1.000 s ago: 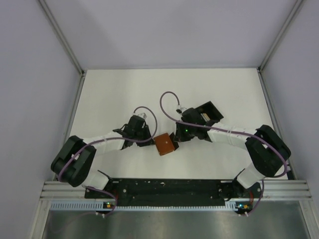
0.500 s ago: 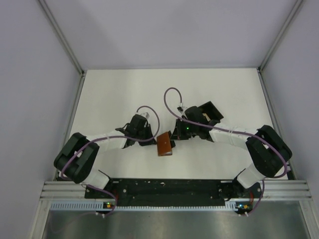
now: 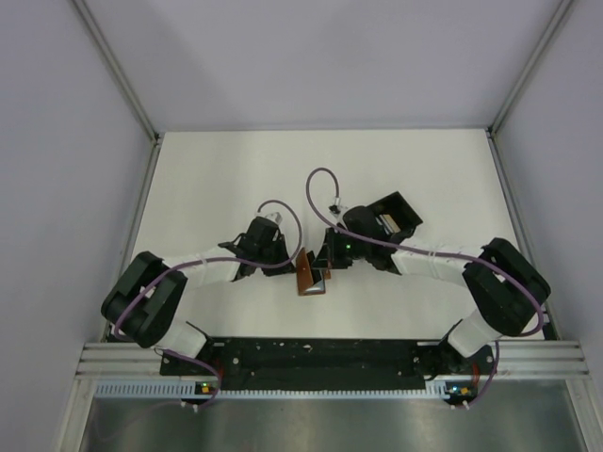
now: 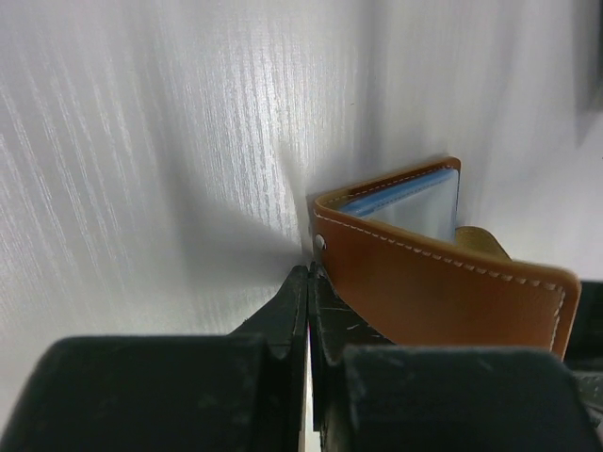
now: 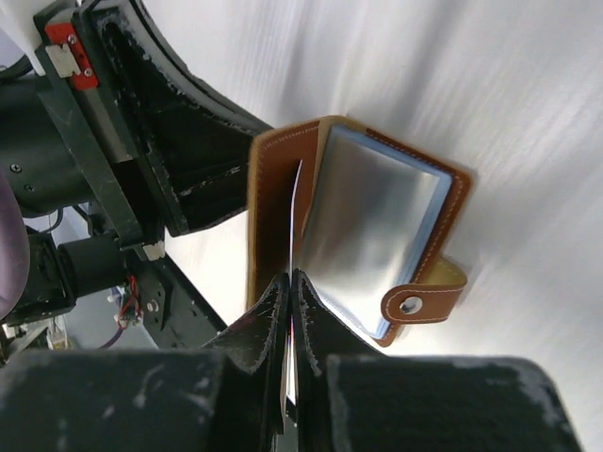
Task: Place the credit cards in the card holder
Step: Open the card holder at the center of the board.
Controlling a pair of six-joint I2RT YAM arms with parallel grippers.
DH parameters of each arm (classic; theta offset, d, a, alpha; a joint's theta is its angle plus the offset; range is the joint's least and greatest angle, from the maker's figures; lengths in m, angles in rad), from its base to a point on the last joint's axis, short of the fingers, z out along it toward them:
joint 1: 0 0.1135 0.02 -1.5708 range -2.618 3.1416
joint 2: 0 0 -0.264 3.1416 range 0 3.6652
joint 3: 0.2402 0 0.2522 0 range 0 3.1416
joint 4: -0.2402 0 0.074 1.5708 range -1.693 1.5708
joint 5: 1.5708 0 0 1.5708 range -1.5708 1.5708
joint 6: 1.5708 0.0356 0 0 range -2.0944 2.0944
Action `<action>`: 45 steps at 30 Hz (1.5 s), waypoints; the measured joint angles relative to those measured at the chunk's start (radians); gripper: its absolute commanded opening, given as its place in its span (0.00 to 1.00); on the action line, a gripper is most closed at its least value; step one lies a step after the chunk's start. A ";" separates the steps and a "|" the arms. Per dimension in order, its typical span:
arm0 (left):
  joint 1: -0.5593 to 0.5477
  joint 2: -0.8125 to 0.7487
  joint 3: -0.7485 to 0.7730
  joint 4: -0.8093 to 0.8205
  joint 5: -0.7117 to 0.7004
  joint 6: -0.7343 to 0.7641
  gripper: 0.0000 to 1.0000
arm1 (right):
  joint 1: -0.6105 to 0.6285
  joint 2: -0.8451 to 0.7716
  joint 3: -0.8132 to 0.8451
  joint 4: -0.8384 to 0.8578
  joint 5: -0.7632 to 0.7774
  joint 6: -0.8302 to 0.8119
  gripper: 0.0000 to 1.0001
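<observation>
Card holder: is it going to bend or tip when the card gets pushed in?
Probably floppy: the holder is soft leather, its cover curving and its tab bent loosely. Standing half open on edge, it could tip or fold shut under a push without the left gripper pinching it.

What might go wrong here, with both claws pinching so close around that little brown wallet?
1. The right gripper pinches a thin card edge-on at the card holder. If the card catches the leather edge or the clear plastic sleeve inside, it may buckle or slip.
2. The left gripper seems to grip only the cover's corner, so a sideways push might tug the holder free or fold it shut.
</observation>
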 measured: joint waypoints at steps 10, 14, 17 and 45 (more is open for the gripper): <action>0.000 -0.007 0.000 -0.006 -0.046 -0.021 0.09 | 0.095 0.032 0.058 -0.019 0.108 0.025 0.00; 0.000 -0.014 -0.007 -0.006 -0.061 -0.025 0.10 | 0.134 0.075 0.097 -0.056 0.193 0.023 0.00; 0.001 -0.020 -0.017 0.005 -0.064 -0.031 0.17 | 0.164 0.102 0.114 -0.095 0.246 0.018 0.00; 0.051 -0.399 -0.122 -0.085 -0.144 -0.151 0.78 | 0.270 0.159 0.235 -0.226 0.529 -0.039 0.00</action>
